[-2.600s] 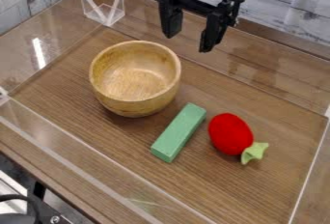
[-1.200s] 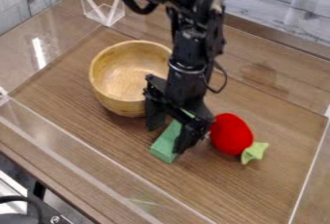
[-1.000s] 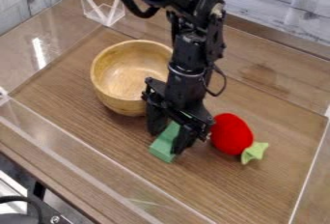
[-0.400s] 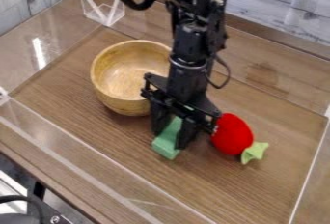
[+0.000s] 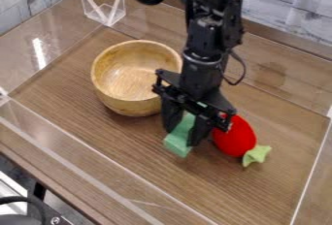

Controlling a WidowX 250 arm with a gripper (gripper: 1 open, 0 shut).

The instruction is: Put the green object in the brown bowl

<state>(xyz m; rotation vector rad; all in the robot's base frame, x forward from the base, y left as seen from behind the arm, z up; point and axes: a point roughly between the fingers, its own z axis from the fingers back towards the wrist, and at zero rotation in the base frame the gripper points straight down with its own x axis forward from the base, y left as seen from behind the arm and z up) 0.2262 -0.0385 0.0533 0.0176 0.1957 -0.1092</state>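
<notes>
Green block (image 5: 181, 137): one, flat, oblong, plain; judged light and stiff, unlikely to dent or break, its smooth faces perhaps a little slippery; best taken across its narrow width, near the middle of its length, so that it does not swing or tip when carried. Position: low centre of the view, at about five o'clock from the bowl (image 5: 128, 81), outside it, the upper part hidden by the gripper. Gripper (image 5: 191, 120): one, black, pointing down, fingers parted by a middling gap, neither wide nor narrow, with the block's upper part between them; contact on both sides looks likely, and the block appears gripped, its lower end showing beneath; whether it is clear of the table (image 5: 78, 132) cannot be told for certain. Berry (image 5: 234, 138): one, red, with a pale leaf at its four o'clock, lying at three o'clock from the block, close beside the gripper, which may brush it. Next move, as judged: a straight lift, then a carry towards eleven o'clock, high enough to pass the bowl's thick wall, and a release over its hollow
</notes>
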